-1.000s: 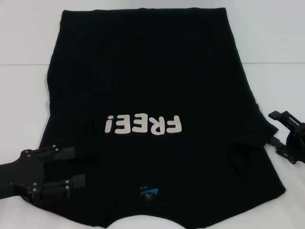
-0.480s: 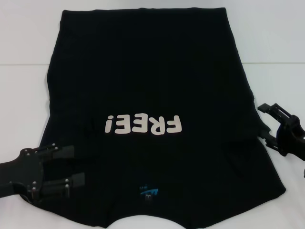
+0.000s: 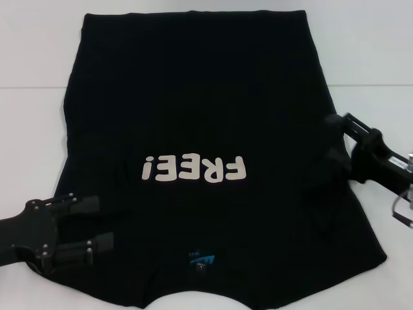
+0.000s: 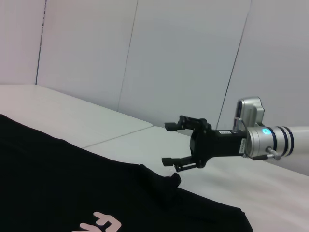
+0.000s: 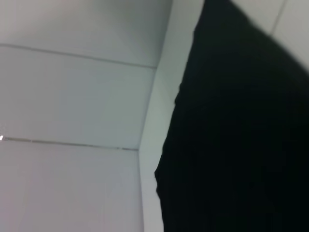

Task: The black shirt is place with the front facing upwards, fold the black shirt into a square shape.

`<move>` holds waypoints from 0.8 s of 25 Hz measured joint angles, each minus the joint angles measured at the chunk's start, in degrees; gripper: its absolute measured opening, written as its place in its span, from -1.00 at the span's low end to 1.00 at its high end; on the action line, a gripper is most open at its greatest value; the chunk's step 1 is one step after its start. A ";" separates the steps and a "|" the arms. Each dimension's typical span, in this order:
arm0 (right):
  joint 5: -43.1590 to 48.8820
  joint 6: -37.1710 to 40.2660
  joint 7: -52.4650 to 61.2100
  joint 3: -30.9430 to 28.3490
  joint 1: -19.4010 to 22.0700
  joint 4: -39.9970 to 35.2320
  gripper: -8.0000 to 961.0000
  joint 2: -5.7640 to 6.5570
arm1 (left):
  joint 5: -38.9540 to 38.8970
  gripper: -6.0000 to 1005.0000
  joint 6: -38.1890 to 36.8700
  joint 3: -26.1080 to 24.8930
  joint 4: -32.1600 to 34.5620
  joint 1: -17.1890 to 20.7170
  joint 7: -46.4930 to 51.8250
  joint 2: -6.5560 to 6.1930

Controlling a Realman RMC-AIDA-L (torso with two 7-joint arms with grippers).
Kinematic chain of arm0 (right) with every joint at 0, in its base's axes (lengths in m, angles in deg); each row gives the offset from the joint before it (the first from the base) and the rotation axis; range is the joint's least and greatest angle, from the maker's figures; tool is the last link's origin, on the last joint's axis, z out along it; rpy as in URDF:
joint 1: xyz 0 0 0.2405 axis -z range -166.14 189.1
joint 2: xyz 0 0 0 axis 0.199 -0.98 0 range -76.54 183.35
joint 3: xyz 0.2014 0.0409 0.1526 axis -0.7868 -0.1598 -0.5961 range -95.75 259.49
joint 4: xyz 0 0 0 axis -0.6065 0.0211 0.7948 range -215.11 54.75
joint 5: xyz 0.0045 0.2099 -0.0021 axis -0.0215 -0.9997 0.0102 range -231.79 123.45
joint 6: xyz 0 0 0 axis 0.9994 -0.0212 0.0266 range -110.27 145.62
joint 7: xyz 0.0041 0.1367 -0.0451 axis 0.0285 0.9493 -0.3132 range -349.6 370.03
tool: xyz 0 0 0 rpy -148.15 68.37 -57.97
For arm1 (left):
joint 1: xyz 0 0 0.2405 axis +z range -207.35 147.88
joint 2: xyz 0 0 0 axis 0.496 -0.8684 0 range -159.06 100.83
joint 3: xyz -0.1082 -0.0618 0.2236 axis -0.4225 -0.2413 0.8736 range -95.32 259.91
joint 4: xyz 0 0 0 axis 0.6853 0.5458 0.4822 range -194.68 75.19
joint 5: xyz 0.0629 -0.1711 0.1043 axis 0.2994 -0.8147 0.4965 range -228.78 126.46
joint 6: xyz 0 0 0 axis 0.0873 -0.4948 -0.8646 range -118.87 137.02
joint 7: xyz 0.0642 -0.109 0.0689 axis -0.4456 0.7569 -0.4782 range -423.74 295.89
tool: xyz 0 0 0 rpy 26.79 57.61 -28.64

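Observation:
The black shirt [image 3: 193, 110] lies flat on the white table [image 3: 32, 51], front up, with its cream "FREE!" lettering [image 3: 193, 170] and blue neck label [image 3: 201, 258] toward me. My left gripper [image 3: 103, 225] is open and rests low over the shirt's near left edge. My right gripper [image 3: 330, 138] is open at the shirt's right edge, fingers pointing in over the cloth. The left wrist view shows the right gripper [image 4: 166, 144] just above a small raised fold of the shirt [image 4: 72, 183]. The right wrist view shows only the shirt [image 5: 241, 145], the table and the wall.
White table surface [image 3: 374, 58] surrounds the shirt on both sides and at the back. A pale wall [image 4: 169, 48] rises behind the table. The shirt's collar end reaches the bottom of the head view.
My right gripper has moved left and away from me, from beside the shirt to over its right edge. The left gripper has stayed in place.

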 joint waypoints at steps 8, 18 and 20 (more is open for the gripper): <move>-0.20 1.88 -3.70 2.91 -4.14 -0.01 0.94 -0.18 | -0.07 0.61 -0.02 -0.18 0.02 0.00 0.00 0.00; -3.65 4.97 -8.34 2.43 5.02 -2.01 0.94 0.66 | -0.10 0.61 -0.02 -0.90 0.07 -0.39 0.16 -0.08; -3.89 4.55 -8.31 2.44 6.92 -2.07 0.94 0.83 | -0.10 0.61 0.03 -1.03 0.10 -0.59 0.39 -0.09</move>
